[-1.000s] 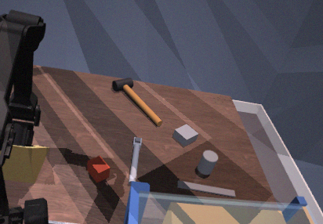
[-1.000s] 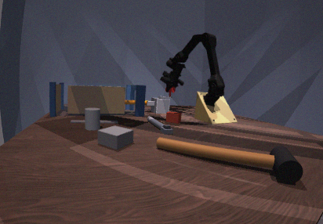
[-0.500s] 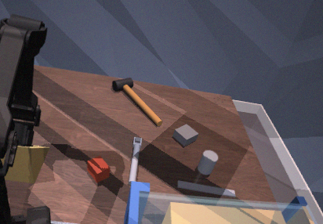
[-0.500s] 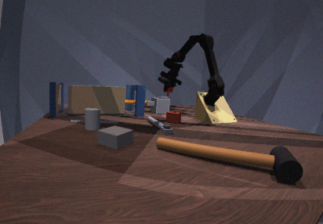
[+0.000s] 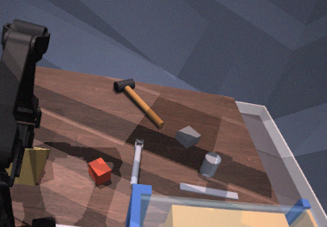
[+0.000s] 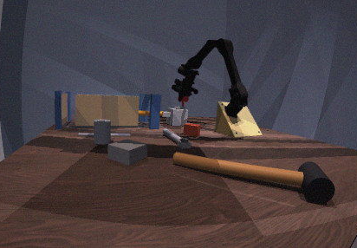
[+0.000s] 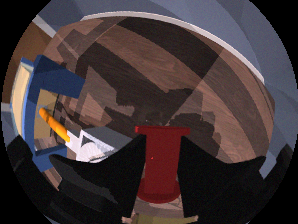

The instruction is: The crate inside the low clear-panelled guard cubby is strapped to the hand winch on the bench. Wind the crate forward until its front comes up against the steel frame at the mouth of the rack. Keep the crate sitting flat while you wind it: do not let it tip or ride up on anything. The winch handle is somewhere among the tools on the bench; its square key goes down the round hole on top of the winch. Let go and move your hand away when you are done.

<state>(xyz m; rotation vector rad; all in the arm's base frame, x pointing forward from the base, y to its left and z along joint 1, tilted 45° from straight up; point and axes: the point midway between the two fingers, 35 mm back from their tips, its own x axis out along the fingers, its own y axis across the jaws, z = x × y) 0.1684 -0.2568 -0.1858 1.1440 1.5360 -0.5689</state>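
Observation:
The tan crate (image 5: pixel 228 218) (image 6: pixel 107 110) (image 7: pixel 47 101) sits in the guard cubby, whose blue frame (image 5: pixel 141 204) (image 6: pixel 155 112) (image 7: pixel 62 80) stands around it. An orange strap (image 6: pixel 147 113) (image 7: pixel 55 125) runs from the crate side to the white winch (image 6: pixel 178 117) (image 7: pixel 92 150). My gripper (image 6: pixel 183 96) (image 7: pixel 160 135) is shut on the red winch handle (image 6: pixel 184 100) (image 7: pixel 161 175), upright above winch height in the exterior view. In the wrist view the winch lies left of it, partly behind a finger. The square key's lower end and the round hole are hidden. The top view does not show the fingertips.
A red block (image 5: pixel 100 171) (image 6: pixel 191 130) and a silver wrench (image 5: pixel 136 163) (image 6: pixel 173 136) lie near the blue frame. A yellow wedge (image 5: pixel 32 168) (image 6: pixel 238 123) stands by the arm. A hammer (image 5: pixel 143 105) (image 6: pixel 241 170), grey block (image 5: pixel 187 136), grey cylinder (image 5: pixel 210 164) and flat bar (image 5: pixel 209 190) lie farther off.

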